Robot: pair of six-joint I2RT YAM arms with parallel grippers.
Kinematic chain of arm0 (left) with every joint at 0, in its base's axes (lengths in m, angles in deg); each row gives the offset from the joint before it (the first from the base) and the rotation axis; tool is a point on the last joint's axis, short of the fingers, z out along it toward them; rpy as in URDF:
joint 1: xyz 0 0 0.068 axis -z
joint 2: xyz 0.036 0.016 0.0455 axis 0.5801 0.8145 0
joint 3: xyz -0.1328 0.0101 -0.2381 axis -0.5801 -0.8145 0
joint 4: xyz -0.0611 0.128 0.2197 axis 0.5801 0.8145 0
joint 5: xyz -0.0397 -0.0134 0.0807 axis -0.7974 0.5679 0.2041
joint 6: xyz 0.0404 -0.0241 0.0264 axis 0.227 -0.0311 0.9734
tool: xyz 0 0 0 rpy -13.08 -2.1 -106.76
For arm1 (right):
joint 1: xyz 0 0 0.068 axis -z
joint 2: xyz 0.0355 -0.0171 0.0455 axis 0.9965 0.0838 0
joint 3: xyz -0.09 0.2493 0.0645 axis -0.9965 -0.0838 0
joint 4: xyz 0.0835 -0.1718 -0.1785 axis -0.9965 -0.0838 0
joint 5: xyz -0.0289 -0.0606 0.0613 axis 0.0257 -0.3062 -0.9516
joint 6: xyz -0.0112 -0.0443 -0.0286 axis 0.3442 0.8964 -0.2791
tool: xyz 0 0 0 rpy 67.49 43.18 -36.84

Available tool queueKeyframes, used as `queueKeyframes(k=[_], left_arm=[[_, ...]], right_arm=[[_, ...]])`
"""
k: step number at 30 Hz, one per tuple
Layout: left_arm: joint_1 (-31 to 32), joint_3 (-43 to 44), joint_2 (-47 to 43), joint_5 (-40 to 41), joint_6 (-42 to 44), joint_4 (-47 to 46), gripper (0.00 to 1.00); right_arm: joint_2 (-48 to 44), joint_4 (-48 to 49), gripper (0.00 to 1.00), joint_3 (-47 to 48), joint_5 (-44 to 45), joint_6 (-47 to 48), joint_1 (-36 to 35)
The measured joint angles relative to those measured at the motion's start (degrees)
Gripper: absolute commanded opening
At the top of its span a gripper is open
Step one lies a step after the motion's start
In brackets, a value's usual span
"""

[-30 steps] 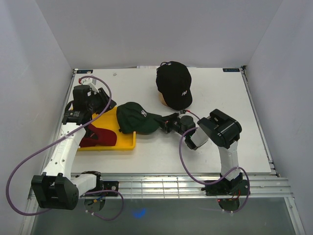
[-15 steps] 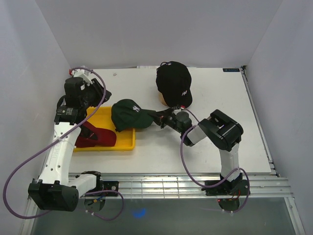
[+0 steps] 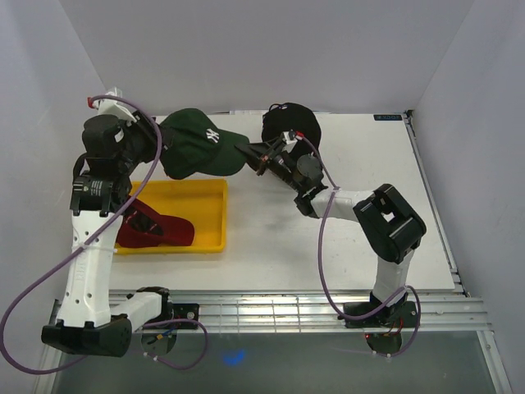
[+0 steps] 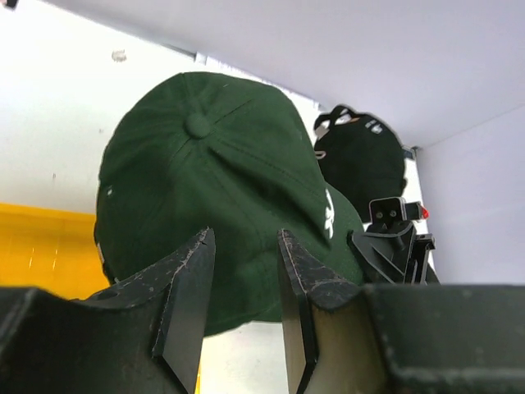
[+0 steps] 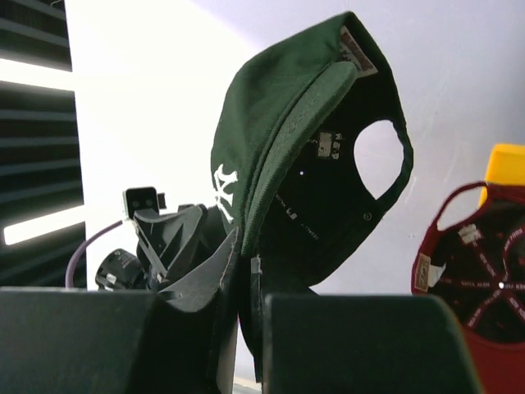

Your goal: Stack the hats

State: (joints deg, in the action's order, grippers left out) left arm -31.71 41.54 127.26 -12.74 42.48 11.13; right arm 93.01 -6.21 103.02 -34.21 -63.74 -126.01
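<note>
The dark green cap (image 3: 197, 148) hangs in the air above the back left of the table, over the yellow tray's far edge. My right gripper (image 3: 253, 154) is shut on its brim, and in the right wrist view (image 5: 246, 250) the cap (image 5: 271, 156) hangs open side toward the camera. My left gripper (image 3: 157, 141) is open at the cap's rear, and its fingers (image 4: 184, 287) frame the crown (image 4: 213, 180). A black cap with a white emblem (image 3: 289, 125) sits at the back, partly behind my right gripper. The red cap (image 3: 152, 231) lies upside down in the tray. No gold-emblem cap shows.
The yellow tray (image 3: 205, 222) lies at the left of the table. White walls close in the back and both sides. The black cap also shows in the left wrist view (image 4: 361, 156), and the red cap in the right wrist view (image 5: 484, 279).
The green cap has risen from the tray's right edge and moved back and left, carried by my right gripper. My left arm has risen and swung back with it.
</note>
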Motion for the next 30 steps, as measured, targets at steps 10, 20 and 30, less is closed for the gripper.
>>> queueKeyframes(k=[10, 20, 30], left_arm=[[0.0, 7.1, -2.7, -1.7, -2.2, -1.1, 0.48], [0.6, 6.9, -1.6, -4.9, -2.7, -1.3, 0.49], [2.4, 6.1, -1.5, -5.0, -2.3, -1.3, 0.49]], right_arm=[[-2.8, -8.4, 0.08, 10.7, -1.7, 1.9, 12.2], [-4.0, -14.3, 0.08, 13.8, 0.6, 1.0, 22.0], [-8.5, -14.9, 0.08, 8.3, 1.6, 0.3, 27.4]])
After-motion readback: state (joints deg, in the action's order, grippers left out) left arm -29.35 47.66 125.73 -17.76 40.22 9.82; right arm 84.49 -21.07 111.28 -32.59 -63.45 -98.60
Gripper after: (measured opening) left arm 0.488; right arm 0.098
